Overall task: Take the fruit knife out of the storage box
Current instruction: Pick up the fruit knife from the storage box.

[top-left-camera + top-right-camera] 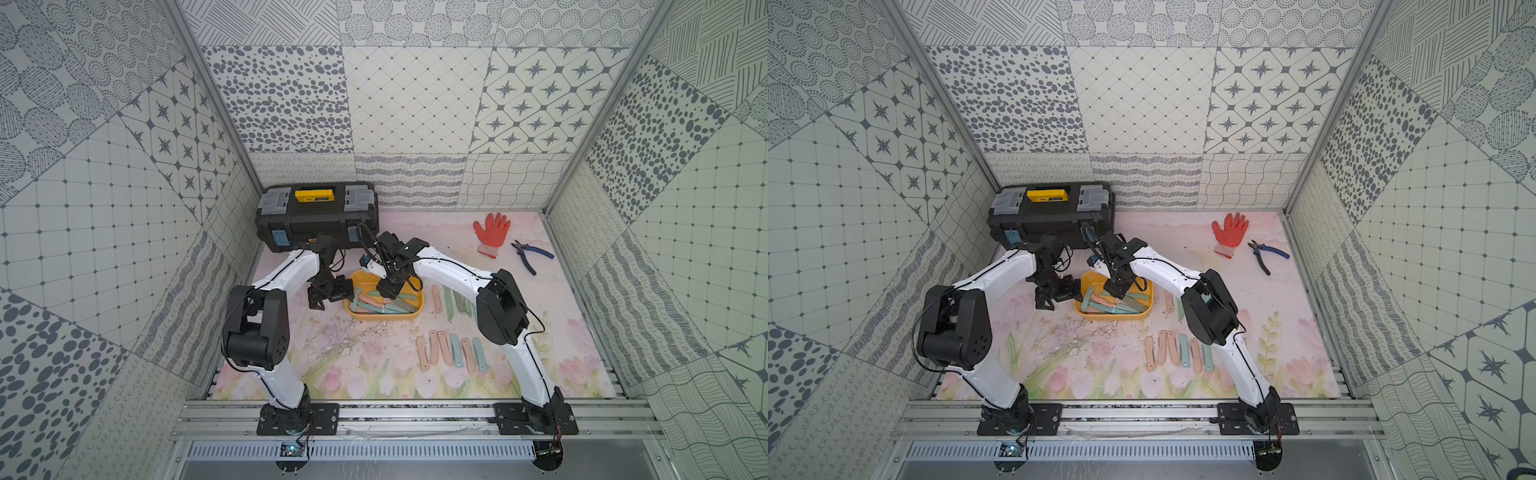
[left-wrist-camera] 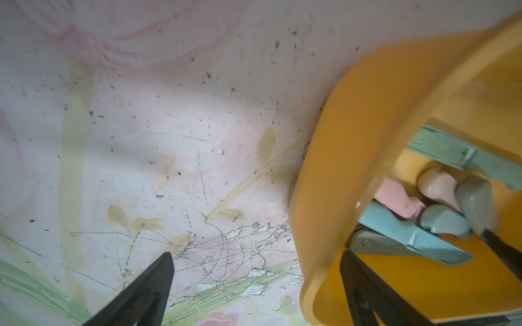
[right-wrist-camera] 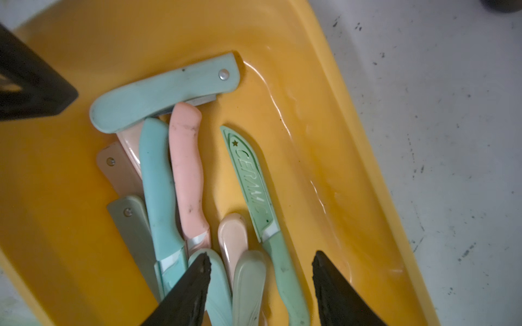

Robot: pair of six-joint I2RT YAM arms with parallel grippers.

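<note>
Storage box (image 1: 386,317): right hand (image 3: 262,254) splayed over knives (image 3: 158,180); left hand (image 2: 255,254) astride wall.

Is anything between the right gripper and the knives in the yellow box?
Nothing visible does. The right gripper hangs open directly over the knife handles in the storage box, the mint knife lying partly between its jaws. The left gripper straddles the box's end wall, off to one side.

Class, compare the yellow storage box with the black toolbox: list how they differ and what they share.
The storage box is yellow, shallow and lidless, its knives on show; the toolbox is black, taller and shut. The storage box sits mid-table; the toolbox stands against the back wall. Both are rectangular containers.
</note>
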